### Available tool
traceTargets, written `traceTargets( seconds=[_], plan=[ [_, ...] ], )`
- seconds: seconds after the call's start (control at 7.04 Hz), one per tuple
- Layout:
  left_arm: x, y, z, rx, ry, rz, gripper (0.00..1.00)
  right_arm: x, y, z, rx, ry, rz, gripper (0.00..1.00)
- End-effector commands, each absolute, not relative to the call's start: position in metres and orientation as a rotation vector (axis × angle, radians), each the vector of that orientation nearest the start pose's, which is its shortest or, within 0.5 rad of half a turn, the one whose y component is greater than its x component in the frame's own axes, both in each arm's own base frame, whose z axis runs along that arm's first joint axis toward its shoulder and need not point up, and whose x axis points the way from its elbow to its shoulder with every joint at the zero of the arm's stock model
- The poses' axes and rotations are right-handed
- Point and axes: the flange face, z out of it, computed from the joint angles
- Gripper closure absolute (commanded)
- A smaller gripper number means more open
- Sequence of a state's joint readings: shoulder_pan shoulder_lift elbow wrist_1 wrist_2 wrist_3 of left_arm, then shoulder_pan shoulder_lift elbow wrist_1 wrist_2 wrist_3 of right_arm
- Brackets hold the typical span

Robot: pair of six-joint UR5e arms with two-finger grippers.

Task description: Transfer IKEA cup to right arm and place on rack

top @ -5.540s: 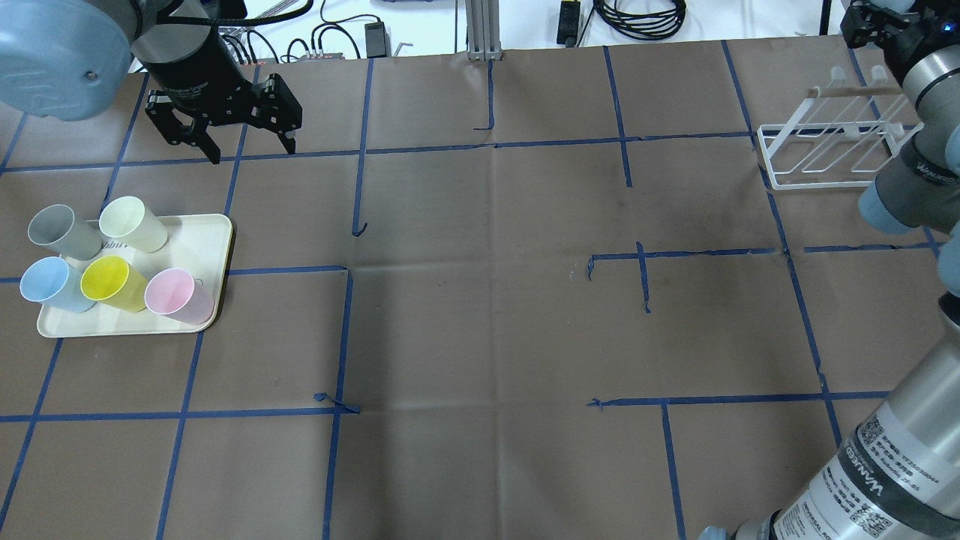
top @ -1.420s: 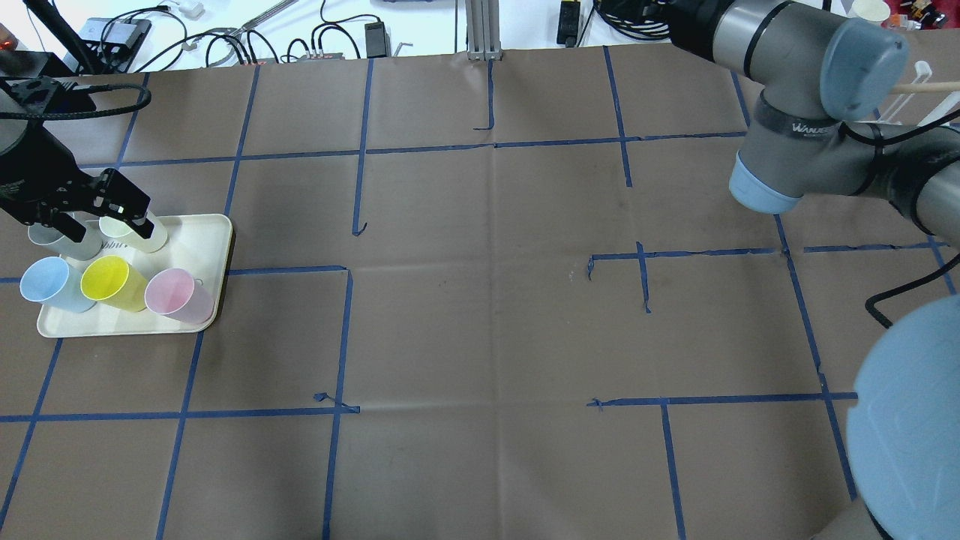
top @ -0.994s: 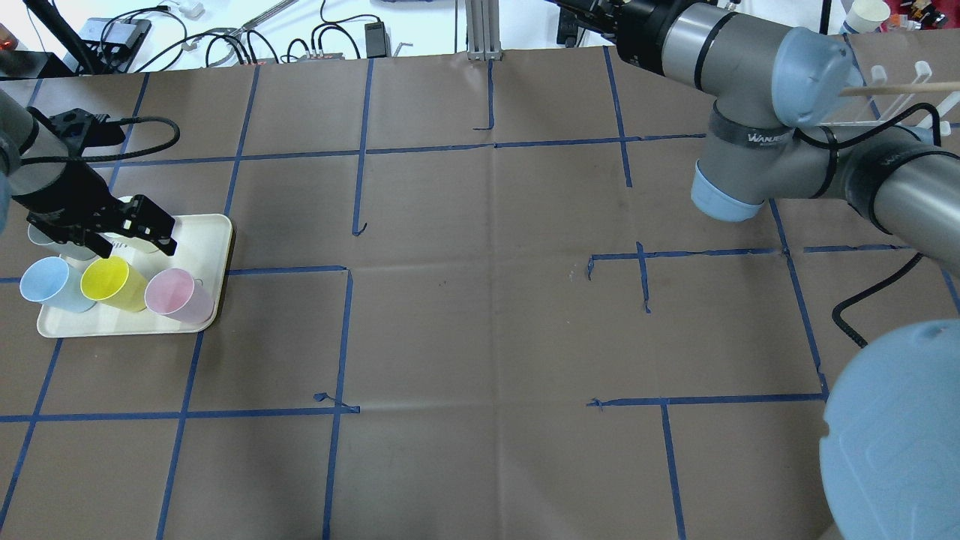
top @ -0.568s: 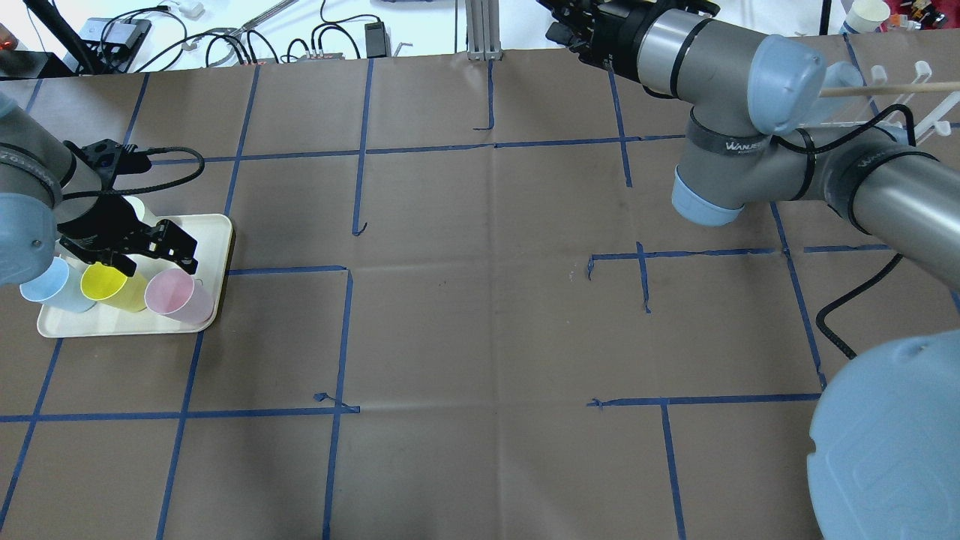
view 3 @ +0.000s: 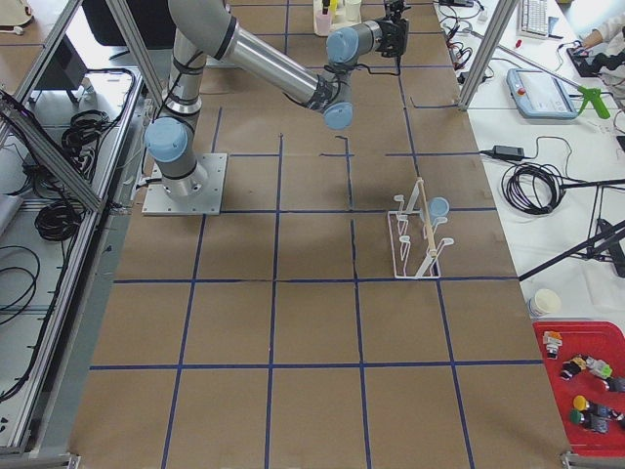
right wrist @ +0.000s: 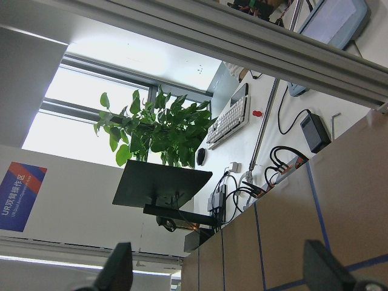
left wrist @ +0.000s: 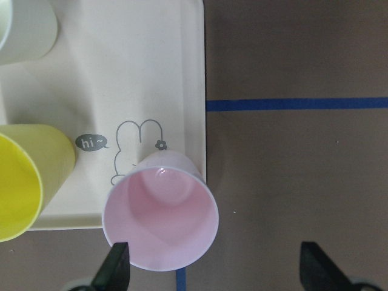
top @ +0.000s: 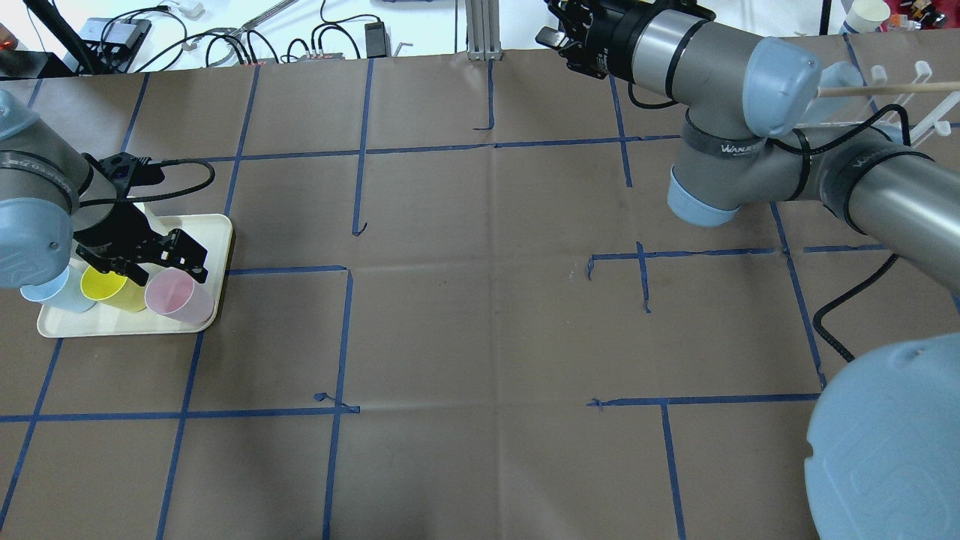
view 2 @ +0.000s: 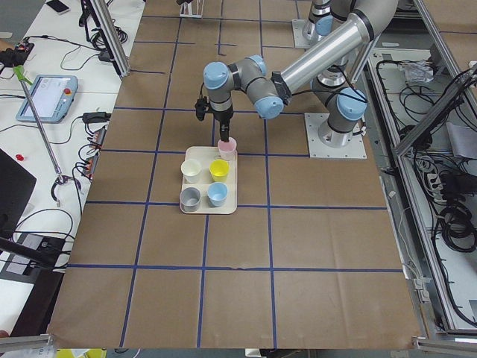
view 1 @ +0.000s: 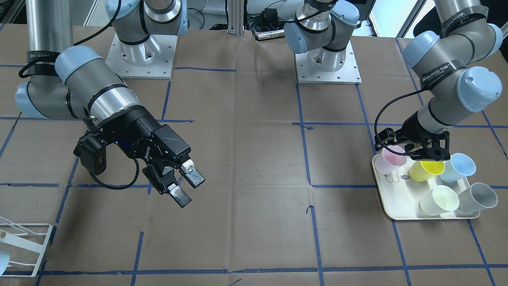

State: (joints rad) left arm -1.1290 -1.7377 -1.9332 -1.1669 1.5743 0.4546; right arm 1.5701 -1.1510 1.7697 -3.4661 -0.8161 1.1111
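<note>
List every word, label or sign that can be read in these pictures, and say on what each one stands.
"hi~": in a grey speech bubble printed on the cream tray.
"WANJEED", as far as it reads: on dark bands of the left arm and the right arm.
Blue wall sign: characters too small to read.
Small print on the right pincer: too blurred to read.

Five cups [view 1: 438, 200] on one tray [view 1: 391, 195], one rack [view 3: 415, 241], two arms [view 1: 91, 85].
</note>
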Motion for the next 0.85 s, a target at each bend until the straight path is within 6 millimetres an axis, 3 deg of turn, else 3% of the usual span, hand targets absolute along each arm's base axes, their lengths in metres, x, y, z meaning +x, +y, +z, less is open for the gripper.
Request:
traceTargets(
  seconds=[0.0,0.28,0.71],
  plan=[
    [0.095,-0.511,0.245,0.020,3.202,0.246,0.02,0.202,-0.587,0.402,0.523,1.729,-0.736,0.00],
    [0.095,-0.512,0.220,0.023,3.218,0.321,0.02,0.202,-0.584,0.400,0.514,1.723,-0.746,0.00],
    [0.095,-0.512,0.217,0.028,3.218,0.329,0.10,0.202,-0.584,0.400,0.515,1.722,-0.745,0.00]
  ],
)
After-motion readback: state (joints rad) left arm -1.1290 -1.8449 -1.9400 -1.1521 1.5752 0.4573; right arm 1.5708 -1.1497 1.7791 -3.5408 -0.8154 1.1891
